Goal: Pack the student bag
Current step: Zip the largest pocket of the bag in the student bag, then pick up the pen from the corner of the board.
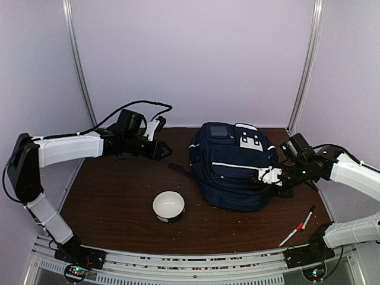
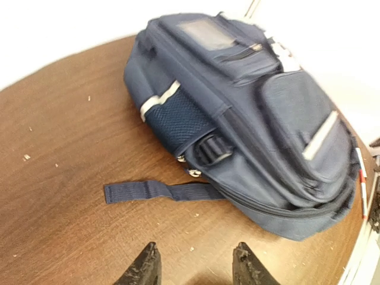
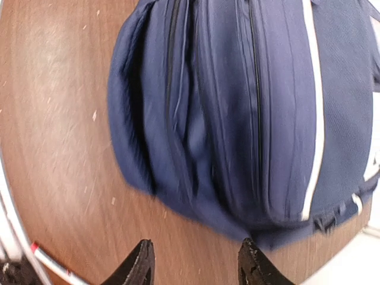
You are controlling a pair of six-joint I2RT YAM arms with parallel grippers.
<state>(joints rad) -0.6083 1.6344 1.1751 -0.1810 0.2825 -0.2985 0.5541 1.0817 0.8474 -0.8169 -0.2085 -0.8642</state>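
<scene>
While the overhead view takes in the whole bag, lying flat on the brown surface right of centre with its white studded patch toward the back wall, only the left wrist camera shows its mesh side pocket, and both show a loose strap trailing over the wood. That strap lies between the left claw and the bag. This claw is partly open, with nothing in it. The right wrist camera alone shows the zippered edge close up. The right claw is likewise partly open and empty, just beside the bag's right side. A white bowl sits near the bag's front left. Two pens lie near the right arm's base.
</scene>
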